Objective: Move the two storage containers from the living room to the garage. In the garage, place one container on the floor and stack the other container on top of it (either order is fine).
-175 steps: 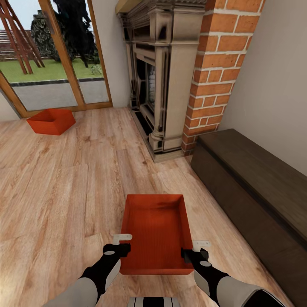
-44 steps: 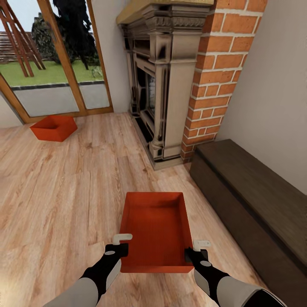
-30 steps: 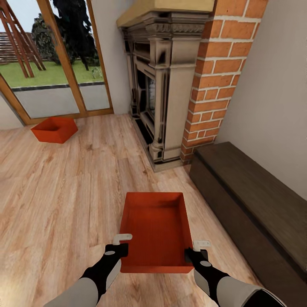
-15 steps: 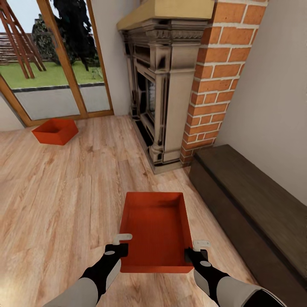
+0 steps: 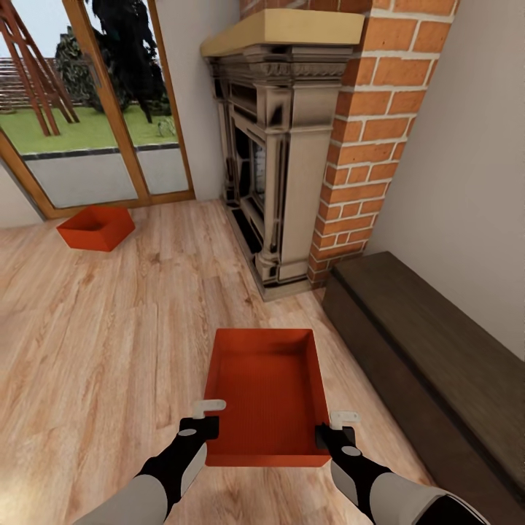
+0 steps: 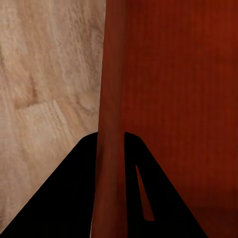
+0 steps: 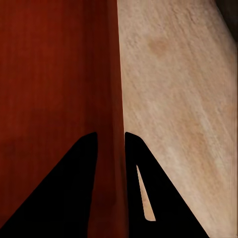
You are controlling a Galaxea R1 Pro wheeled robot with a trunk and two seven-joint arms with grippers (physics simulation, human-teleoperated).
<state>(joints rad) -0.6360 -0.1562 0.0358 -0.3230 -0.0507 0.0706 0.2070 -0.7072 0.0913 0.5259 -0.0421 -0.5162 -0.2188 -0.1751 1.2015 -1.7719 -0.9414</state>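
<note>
1. Storage container (image 5: pixel 266 397), orange-red and open-topped, is held level above the light wood-plank floor (image 5: pixel 95 343), just in front of the robot, with its ribbed inner bottom showing.
2. Left tool (image 5: pixel 206 416) is closed narrow on the container's left wall; in the left wrist view its dark fingers (image 6: pixel 82 188) stand on either side of that wall (image 6: pixel 111 124).
3. Right tool (image 5: pixel 332 430) is clamped the same way on the right wall, which its fingers (image 7: pixel 82 183) straddle in the right wrist view (image 7: pixel 111 99).
4. To the right, a long dark wooden bench (image 5: pixel 430 350) runs along the plain wall.
5. Beyond the held container stand the stone fireplace (image 5: pixel 281 160) and its red brick chimney (image 5: pixel 368 138).
6. Second storage container (image 5: pixel 96 227) sits on the floor at its far left edge, just before the wood-framed glass garden doors (image 5: pixel 95 109).
</note>
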